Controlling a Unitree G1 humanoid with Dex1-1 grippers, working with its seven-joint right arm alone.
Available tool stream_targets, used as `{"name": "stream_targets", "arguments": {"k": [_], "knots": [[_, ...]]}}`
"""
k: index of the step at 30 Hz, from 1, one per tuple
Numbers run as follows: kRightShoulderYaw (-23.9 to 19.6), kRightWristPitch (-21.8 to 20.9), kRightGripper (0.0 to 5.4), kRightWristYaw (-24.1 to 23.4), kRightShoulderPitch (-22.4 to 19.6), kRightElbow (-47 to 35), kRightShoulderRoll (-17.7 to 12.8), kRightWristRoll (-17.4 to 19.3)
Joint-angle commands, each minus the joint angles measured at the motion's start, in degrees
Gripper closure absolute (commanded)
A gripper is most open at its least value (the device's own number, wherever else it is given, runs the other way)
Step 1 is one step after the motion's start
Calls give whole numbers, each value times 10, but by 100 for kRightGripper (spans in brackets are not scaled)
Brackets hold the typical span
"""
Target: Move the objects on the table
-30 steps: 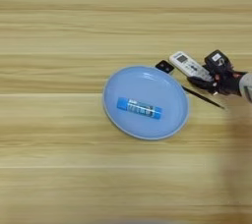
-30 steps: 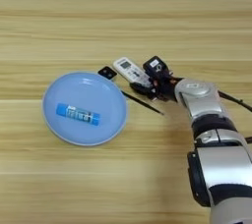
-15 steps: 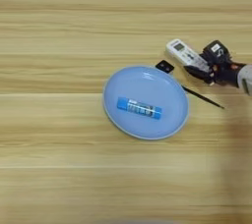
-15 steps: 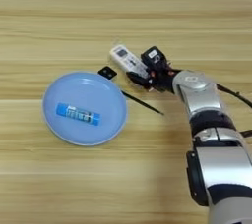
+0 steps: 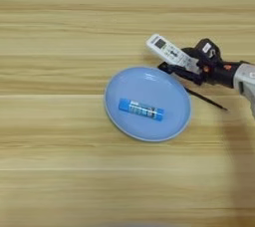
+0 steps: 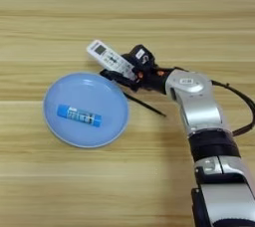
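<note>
Right eye view shows us our right gripper (image 6: 123,71) closed on the white remote (image 6: 108,59), holding it just behind the far right rim of the light-blue plate (image 6: 107,127). The blue tube (image 6: 79,115) lies in the middle of the plate on the wooden table (image 6: 149,12). We think we are in the carrying step. Next we need to pick a spot and lower the remote gently, without bumping the plate.
</note>
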Motion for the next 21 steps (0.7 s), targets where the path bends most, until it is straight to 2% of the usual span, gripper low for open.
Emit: {"name": "stream_targets", "arguments": {"k": [1, 7, 21], "knots": [[-6, 14, 250, -1, -19, -72, -24, 12], [10, 25, 250, 23, 10, -105, -31, 5], [39, 19, 250, 52, 26, -85, -41, -12]]}}
